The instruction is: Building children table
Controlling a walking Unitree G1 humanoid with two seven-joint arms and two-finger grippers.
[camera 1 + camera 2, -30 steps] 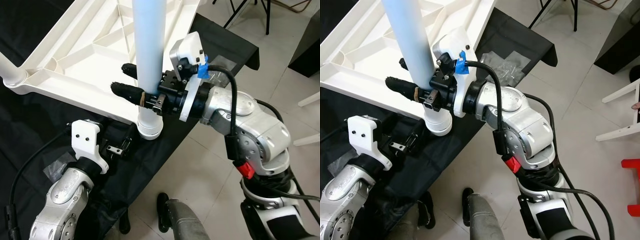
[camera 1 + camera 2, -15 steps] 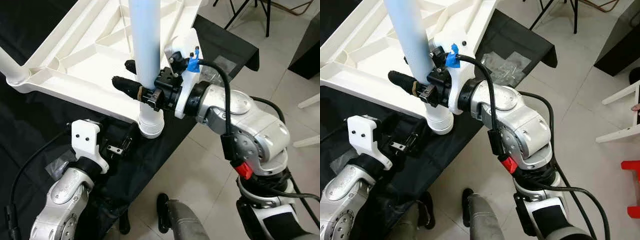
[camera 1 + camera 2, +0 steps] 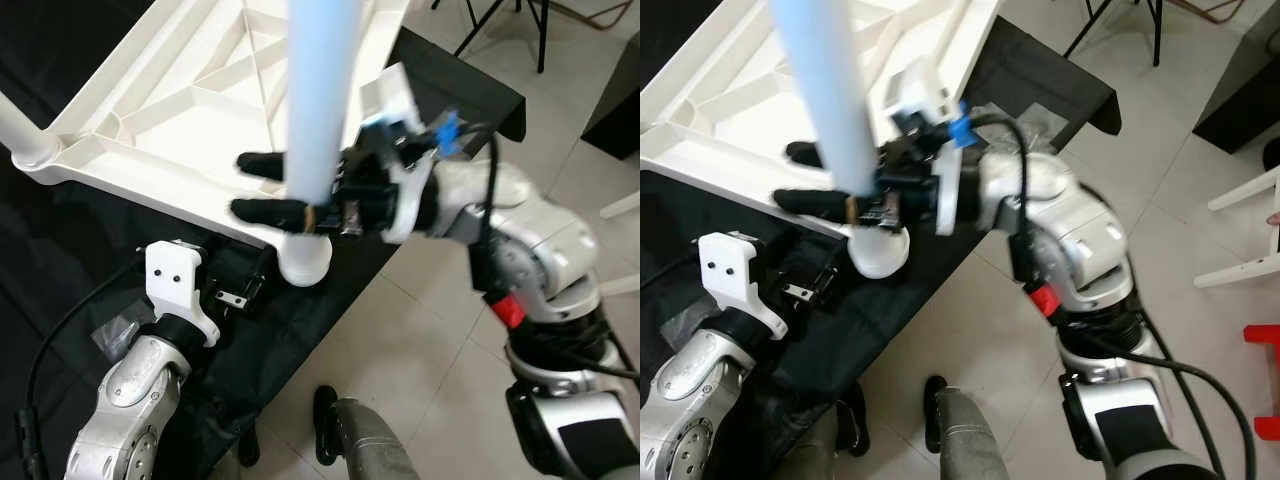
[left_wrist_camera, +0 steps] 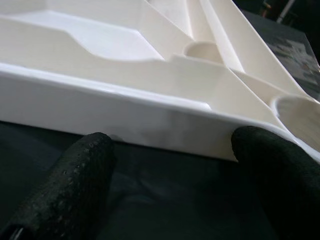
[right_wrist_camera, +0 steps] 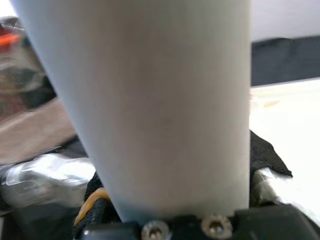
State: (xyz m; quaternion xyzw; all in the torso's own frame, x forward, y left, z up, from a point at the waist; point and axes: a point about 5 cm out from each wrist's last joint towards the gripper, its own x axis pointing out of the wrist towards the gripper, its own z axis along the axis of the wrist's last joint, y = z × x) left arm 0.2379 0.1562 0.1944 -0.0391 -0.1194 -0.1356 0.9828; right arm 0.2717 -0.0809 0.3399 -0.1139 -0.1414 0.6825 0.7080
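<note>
Shifted since a second ago: right gripper [image 3: 268, 190] and its arm have swung, tipping the table leg [image 3: 318, 110] so its threaded foot sits slightly aside of where it hung; motion blur marks the move.

Item 1. Table leg: pale blue-white tube, long axis near upright with a slight lean, ribbed white end [image 3: 304, 262] pointing down, upper end running out of the top of the head views. Located at the near corner of the tabletop, just above its edge.

Item 2. Right gripper: two black fingers clamped round the lower leg, one on each side, closed firmly on it.

Item 3. Tabletop [image 3: 150, 95]: white moulded plastic, upside down, ribs showing, lying on black cloth [image 3: 60, 250].

Item 4. Left gripper [image 4: 170, 165]: fingers spread wide, holding nothing, low beside the tabletop's rim.

Step in hand, by judgement: seating the leg in a corner socket [image 4: 202, 49]. Next move calls for bringing the ribbed end square over the socket, axis plumb, then pressing or twisting home.
</note>
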